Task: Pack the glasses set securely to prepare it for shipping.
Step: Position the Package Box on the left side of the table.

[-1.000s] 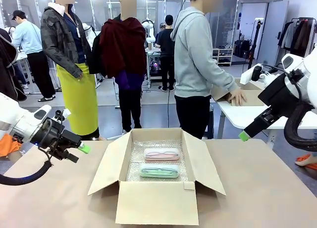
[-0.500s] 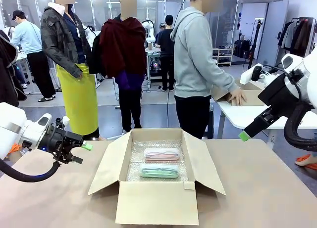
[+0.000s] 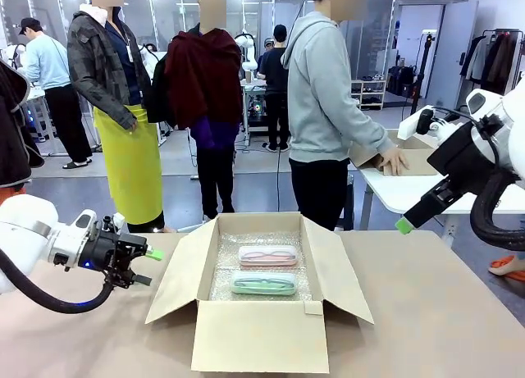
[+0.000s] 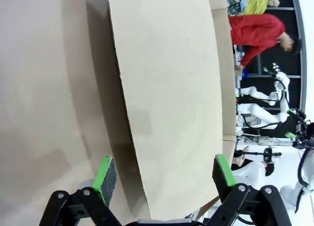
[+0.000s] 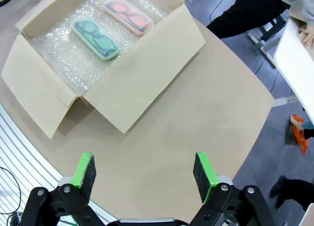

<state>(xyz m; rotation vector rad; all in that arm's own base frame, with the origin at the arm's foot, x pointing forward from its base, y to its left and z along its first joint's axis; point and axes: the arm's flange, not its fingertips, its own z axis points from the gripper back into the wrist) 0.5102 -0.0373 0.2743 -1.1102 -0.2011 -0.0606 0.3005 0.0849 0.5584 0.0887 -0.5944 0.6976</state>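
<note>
Box (image 3: 262, 329) holds two cases, one pink (image 3: 268, 256), one mint (image 3: 263, 283), right of spread, empty left gripper (image 3: 146, 266); right gripper (image 5: 145, 175) above, spread, empty.

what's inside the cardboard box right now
Inside the open cardboard box a pink glasses case and a mint green glasses case lie side by side on bubble wrap. Anything beneath the wrap is covered.

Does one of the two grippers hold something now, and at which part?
Nothing is held. The left gripper is open beside the box's left flap; the right gripper is open above the table.
</note>
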